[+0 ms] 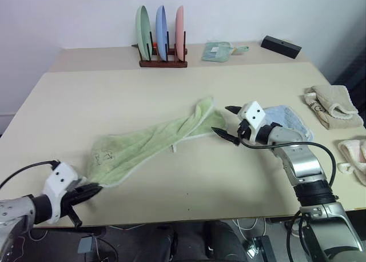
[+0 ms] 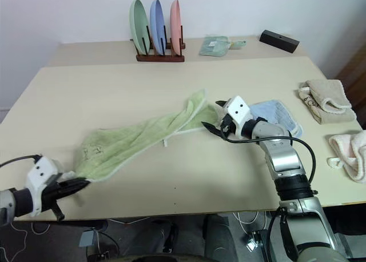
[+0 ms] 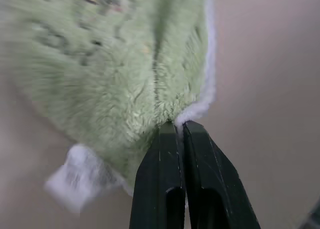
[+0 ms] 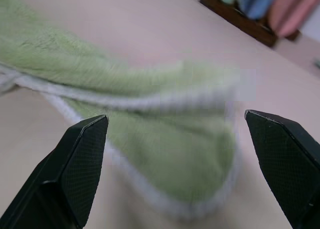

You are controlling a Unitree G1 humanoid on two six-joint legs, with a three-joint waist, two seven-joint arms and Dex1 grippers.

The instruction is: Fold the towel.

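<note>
A light green towel [image 1: 148, 145] lies stretched in a long diagonal strip across the table, from its near left part to the middle. My left gripper [image 1: 97, 189] is at the table's front left edge, shut on the towel's near corner; the left wrist view shows the fingers [image 3: 170, 154] pinched on the white-edged hem [image 3: 202, 101]. My right gripper [image 1: 222, 119] hovers open at the towel's far end, its fingertips either side of the bunched edge [image 4: 170, 139] without touching it.
A wooden rack [image 1: 162, 60] with three upright plates stands at the back. A small green cloth [image 1: 217, 50] and a black box [image 1: 281, 46] lie beside it. A blue cloth [image 1: 289, 120] sits under my right arm. Beige [image 1: 334, 104] and pink [image 1: 354, 156] towels lie at the right edge.
</note>
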